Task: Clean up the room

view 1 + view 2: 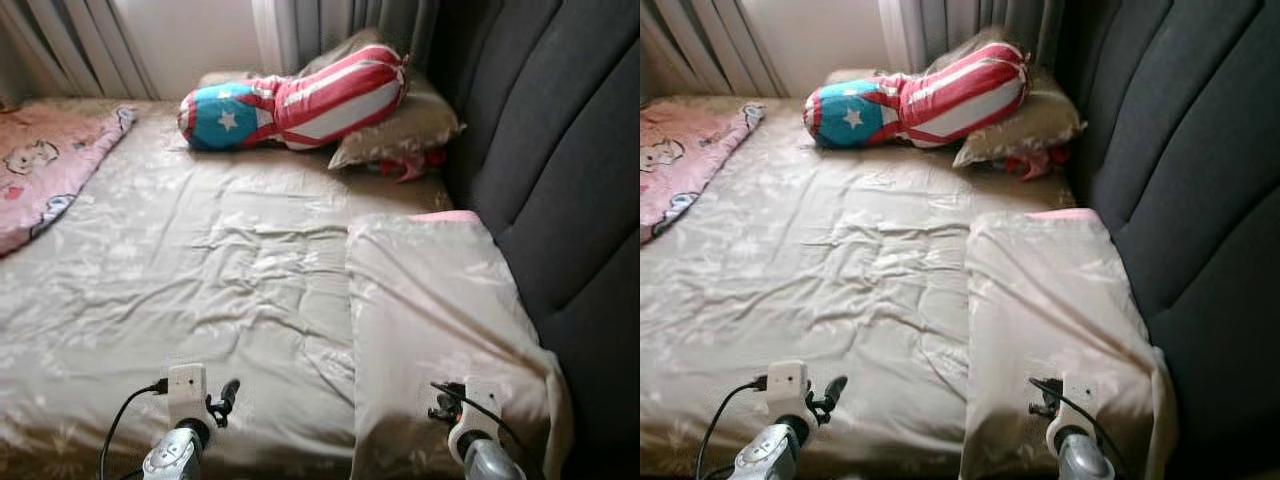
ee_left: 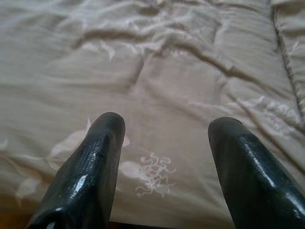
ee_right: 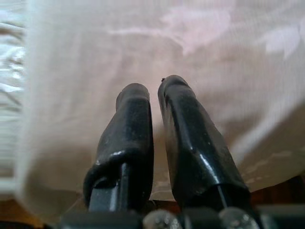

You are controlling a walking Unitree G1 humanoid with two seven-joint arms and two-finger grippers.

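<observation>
the left gripper (image 2: 164, 143) hangs spread over the wrinkled sheet (image 1: 200, 280) at the bed's near edge. the right gripper (image 3: 155, 102) is clenched, fingers almost touching, nothing visibly between them, over the near pillow (image 1: 440, 320) by the headboard (image 1: 560, 150). the eye views add a striped bolster (image 1: 300, 100) on a far pillow (image 1: 400, 130), and a pink blanket (image 1: 50, 170) far left.
</observation>
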